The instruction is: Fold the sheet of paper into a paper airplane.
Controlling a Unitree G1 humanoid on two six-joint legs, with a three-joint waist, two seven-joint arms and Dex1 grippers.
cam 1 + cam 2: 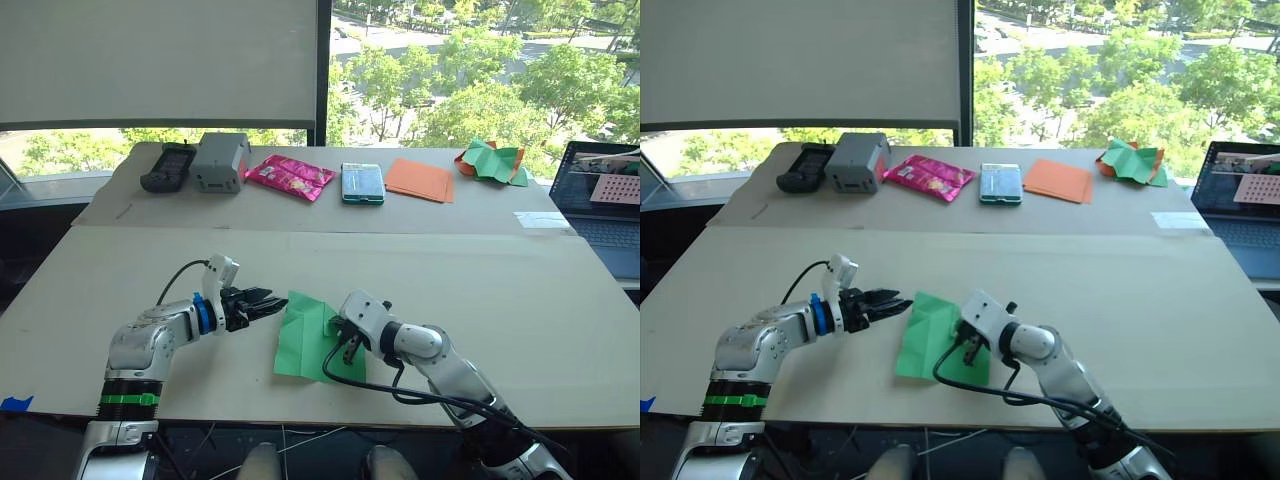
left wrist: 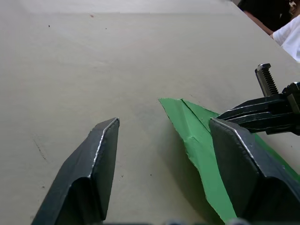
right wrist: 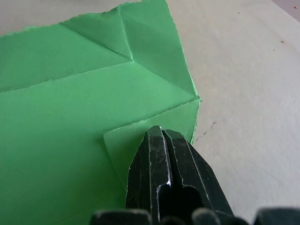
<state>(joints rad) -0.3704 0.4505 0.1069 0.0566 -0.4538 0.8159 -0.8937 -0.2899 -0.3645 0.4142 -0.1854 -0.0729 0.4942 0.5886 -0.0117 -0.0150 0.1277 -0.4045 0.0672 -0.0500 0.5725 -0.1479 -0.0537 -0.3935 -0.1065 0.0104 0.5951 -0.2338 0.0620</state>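
Reaching in from the robot's left, the left end effector (image 1: 268, 300) lies low over the worktop (image 1: 500, 300) with its forearm nearly level and its two black fingers spread apart, empty; their tips stop just beside the left edge of the sheet of paper (image 1: 305, 340). In the left wrist view one finger (image 2: 89, 168) stands over bare board, and the other stands over the green edge.

The right end effector (image 1: 345, 348) comes in from the robot's right, elbow bent, wrist turned so that its fingers point down onto the sheet. In the right wrist view the two fingers (image 3: 164, 173) are pressed together, tips on a small folded-over flap at the paper's edge; whether they pinch that flap or only press on it I cannot tell.

The sheet of paper lies at the near middle of the worktop, between the two end effectors. It is bright green and partly folded: a corner is turned in as a triangle, straight creases cross it, and one edge lifts slightly off the board.

Well apart, along the far side, stand a dark handheld device (image 1: 166, 166), a grey box (image 1: 220, 160), a pink packet (image 1: 290, 176), a teal case (image 1: 362, 183), flat orange sheets (image 1: 420, 179) and a crumpled green-and-orange paper heap (image 1: 492, 162).
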